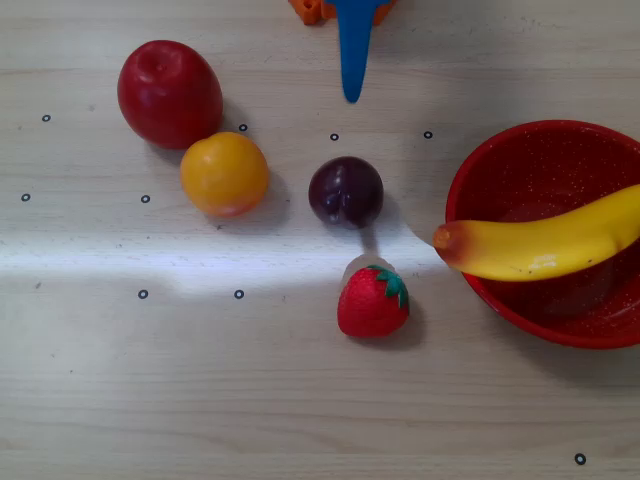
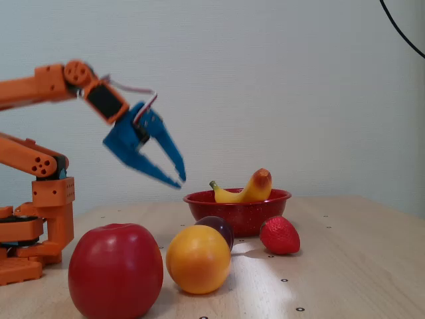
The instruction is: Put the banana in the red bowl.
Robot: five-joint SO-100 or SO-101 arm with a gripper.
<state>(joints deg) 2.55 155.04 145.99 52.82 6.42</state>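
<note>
in the fixed view your gripper (image 2: pixel 178 177) hangs in the air, fingers nearly closed and holding nothing, left of and above the red bowl (image 2: pixel 237 211) near the desk's right edge. the banana (image 1: pixel 545 245) already lies across that bowl, its long axis left-right and its orange end poking over the rim.

The overhead view looks straight down, close to the table (image 1: pixel 300 400), with the red bowl (image 1: pixel 500 170) cut by its right edge and only the tip of the gripper (image 1: pixel 351 80) entering at the top. The fixed view sits low, near table height, facing across the fruit toward the red bowl (image 2: pixel 237 212) and back wall. Both views share the red bowl, the banana (image 1: pixel 545 245) (image 2: pixel 247 189) and the strawberry (image 1: pixel 371 305) (image 2: pixel 279 236) beside that bowl.
</note>
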